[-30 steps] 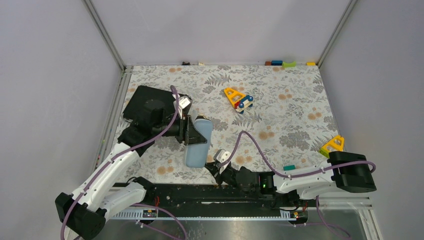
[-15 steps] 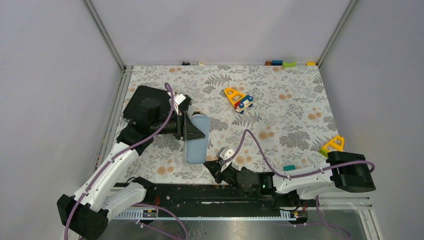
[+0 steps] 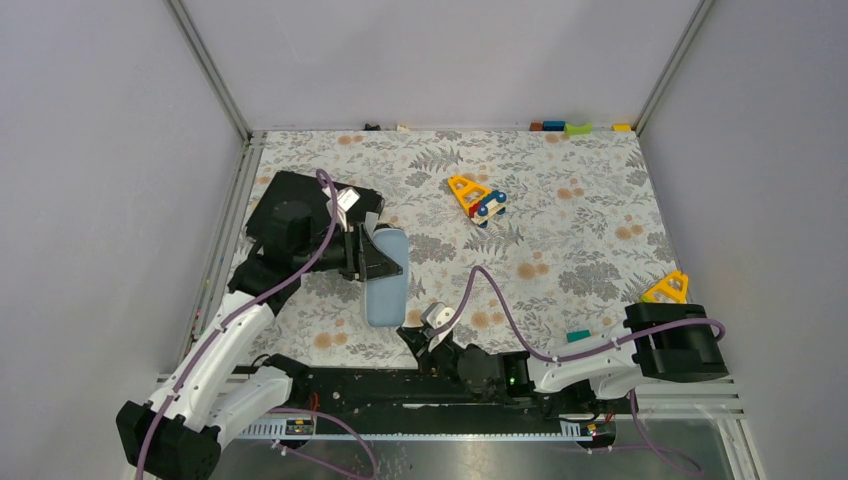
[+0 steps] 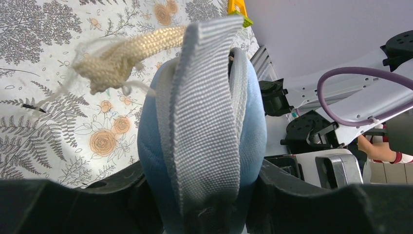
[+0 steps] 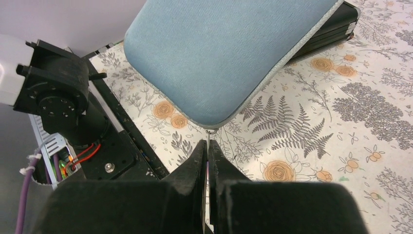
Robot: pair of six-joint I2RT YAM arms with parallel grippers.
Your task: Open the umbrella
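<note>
Floral cloth (image 3: 560,230) covers the table, inside plain grey walls. No umbrella shows in any view: no canopy, shaft or knob. I judge that it is inside the blue-grey sleeve (image 3: 385,275), which lies lengthwise at the lower left of centre in the top view, but the pictures cannot confirm this.

From the sleeve's upper end, in the left wrist view, come a grey webbing strap (image 4: 204,97) and a beige braided cord (image 4: 117,58). I cannot tell what the cord belongs to.

The left gripper (image 3: 380,258) clamps the sleeve across its upper part, with one finger on each side of the fabric. The right gripper (image 5: 208,146) has its fingers pressed together on a thin metal pull (image 5: 208,134), which hangs from the sleeve's lower rounded corner, and the sleeve looks raised off the cloth there.

Behind the sleeve, at the upper left, lies a flat black case (image 3: 290,195). A yellow toy (image 3: 475,197) is well apart near the upper centre, and a yellow piece (image 3: 668,288) sits at the right edge.

So the task seems to be under way but still at an early stage. The sleeve looks closed, and the umbrella must be taken out before anyone can unfold it.
</note>
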